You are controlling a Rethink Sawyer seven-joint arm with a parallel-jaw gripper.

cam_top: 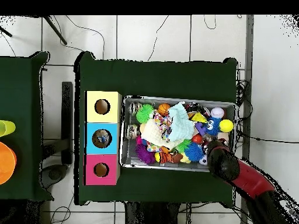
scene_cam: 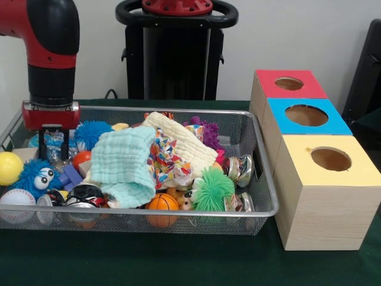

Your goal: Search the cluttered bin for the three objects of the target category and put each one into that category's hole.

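Nearest the lens, at lower right of the front view, stands the yellow-topped box, with the blue-topped box and red-topped box lined up behind it, each with one round hole. The wire bin fills the left and centre of the frame.

Your gripper hangs at the bin's upper-left corner, fingers apart and dipped among the toys, with nothing visibly between them.

Nothing here says which category is wanted, so judge each candidate on its own:
- **Balls:** The baseball, small basketball and yellow ball sit along the bin's front and left edges. They look light, firm and smooth, and likely to roll, so close across the widest part from above.
- **Fuzzy toys:** The green spiky ball and the blue fuzzy toy should squash, so pinch deep into the body, not the strands.
- **Cloth:** The mint cloth, draped over the middle, is limp. Take a raised fold, and expect it to drag its neighbours.

The overhead view hides the gripper under the red arm but looks straight down the holes. Something colourful seems to lie inside the blue-topped box's hole, which the front view cannot show. The front view alone shows the finger gap and how high the pile stands.
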